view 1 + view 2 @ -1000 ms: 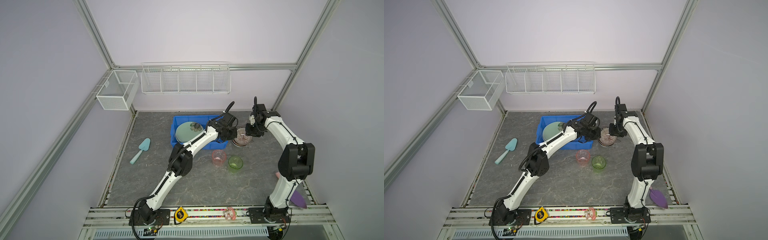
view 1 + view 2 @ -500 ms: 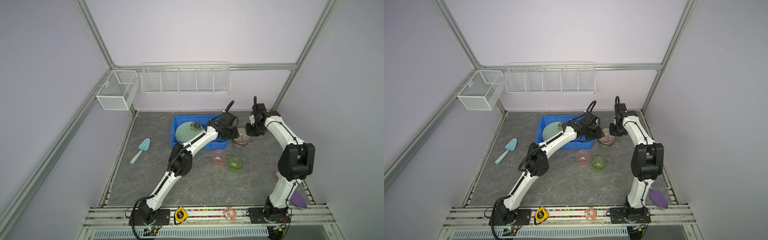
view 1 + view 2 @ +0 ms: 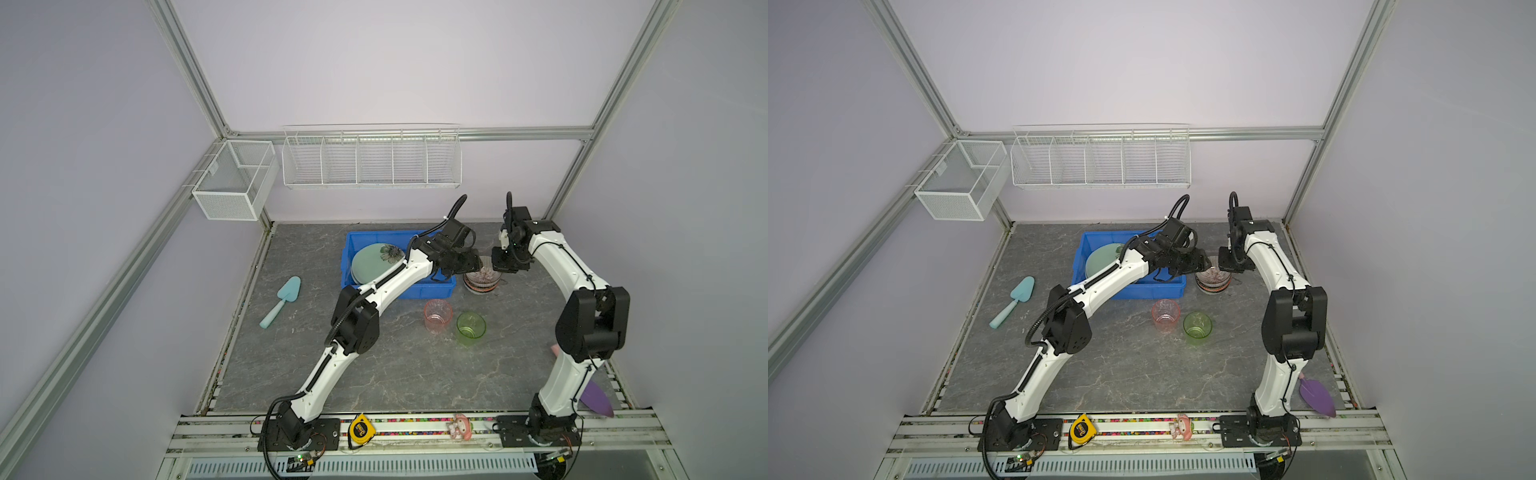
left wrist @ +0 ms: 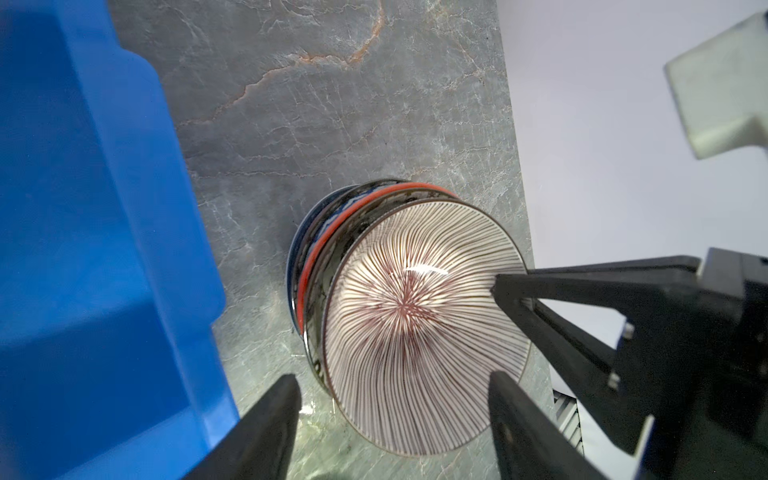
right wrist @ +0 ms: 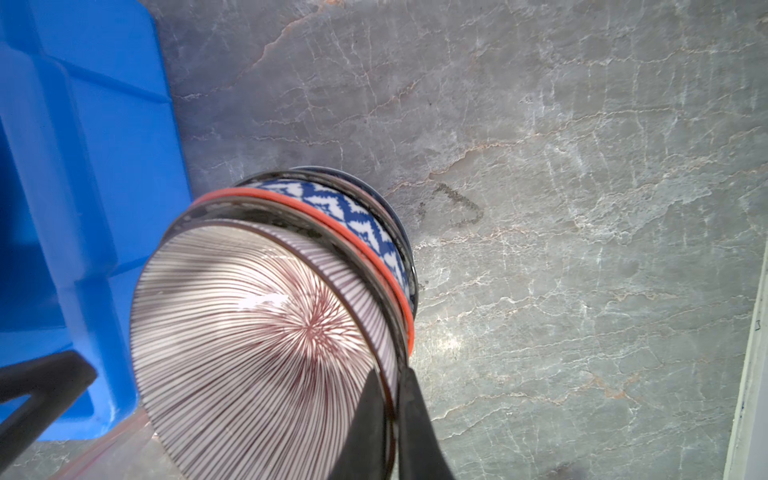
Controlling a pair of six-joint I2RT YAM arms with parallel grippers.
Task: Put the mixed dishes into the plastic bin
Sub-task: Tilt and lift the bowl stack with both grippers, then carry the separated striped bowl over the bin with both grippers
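**Top views:** In both top views the two arms meet over a stack of bowls (image 3: 482, 281) on the tabletop (image 3: 374, 365), just right of the blue bin (image 3: 399, 235) and right of frame centre. A second ago the left fingers (image 3: 468, 266) were clenched and the right fingers (image 3: 500, 267) part open. Now the roles are swapped. A green plate (image 3: 370, 266) already lies in the bin. A pink cup (image 3: 437, 316) and a green cup (image 3: 471, 327) wait on the tabletop lower in the frame.

**Left wrist view:** The left fingers (image 4: 266, 428) stand spread and released, with the rim of the striped bowl (image 4: 415, 316) between them.

**Right wrist view:** The right fingers (image 5: 415, 424) pinch the striped bowl's (image 5: 249, 324) rim, one inside and one outside. The bowl sits askew atop the stack, beside the bin (image 5: 104, 166). The grip has likely passed to the right arm, and the lift into the bin is not yet made.
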